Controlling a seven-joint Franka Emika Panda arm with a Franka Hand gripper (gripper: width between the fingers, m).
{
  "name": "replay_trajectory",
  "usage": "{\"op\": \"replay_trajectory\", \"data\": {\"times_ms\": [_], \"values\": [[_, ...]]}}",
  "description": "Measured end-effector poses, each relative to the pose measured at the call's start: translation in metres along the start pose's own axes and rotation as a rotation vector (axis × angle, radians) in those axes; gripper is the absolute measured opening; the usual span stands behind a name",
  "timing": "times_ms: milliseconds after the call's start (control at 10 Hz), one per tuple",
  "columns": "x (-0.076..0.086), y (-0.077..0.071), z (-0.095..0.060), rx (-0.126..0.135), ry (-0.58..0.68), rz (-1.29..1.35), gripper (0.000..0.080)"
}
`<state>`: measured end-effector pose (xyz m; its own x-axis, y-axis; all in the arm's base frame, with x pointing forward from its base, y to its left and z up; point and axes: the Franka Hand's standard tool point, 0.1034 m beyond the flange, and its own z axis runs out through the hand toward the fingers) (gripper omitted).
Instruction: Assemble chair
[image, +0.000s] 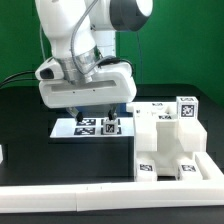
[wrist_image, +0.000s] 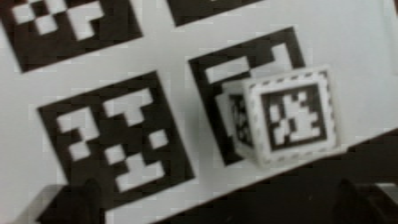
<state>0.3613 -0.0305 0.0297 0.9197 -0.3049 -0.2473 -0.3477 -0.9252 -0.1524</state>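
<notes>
Sitting btwn open fingers (wrist_image: 228, 205), small block (wrist_image: 285, 112)

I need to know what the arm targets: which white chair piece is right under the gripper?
The small tagged block standing on the marker board, under the open gripper. The other pieces are clustered apart, toward the exterior view's right.

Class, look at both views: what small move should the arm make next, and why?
Probably shift right to centre over the small white block before lowering. The gripper hangs open above and a little left of it, the block stands on the marker board, and nothing is held.
</notes>
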Motion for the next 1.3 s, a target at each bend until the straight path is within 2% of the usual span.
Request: {"op": "replay_trajectory", "data": {"times_ms": [300, 400, 500, 600, 900, 1100, 1300], "values": [[-0.001, 0.001, 0.001, 0.002, -0.005, 0.006, 0.0649], [-0.003, 0.006, 0.005, 0.029, -0.024, 0.041, 0.0649], [-0.005, 0.008, 0.012, 0.017, -0.021, 0.043, 0.0649], [-0.006, 0.001, 0.015, -0.002, 0.004, 0.016, 0.0649], [-0.017, -0.005, 0.016, -0.034, 0.026, -0.05, 0.0649], [-0.014, -0.006, 0.016, -0.039, 0.042, -0.089, 0.0649], [-0.015, -0.016, 0.018, -0.044, 0.046, -0.094, 0.0649]]}}
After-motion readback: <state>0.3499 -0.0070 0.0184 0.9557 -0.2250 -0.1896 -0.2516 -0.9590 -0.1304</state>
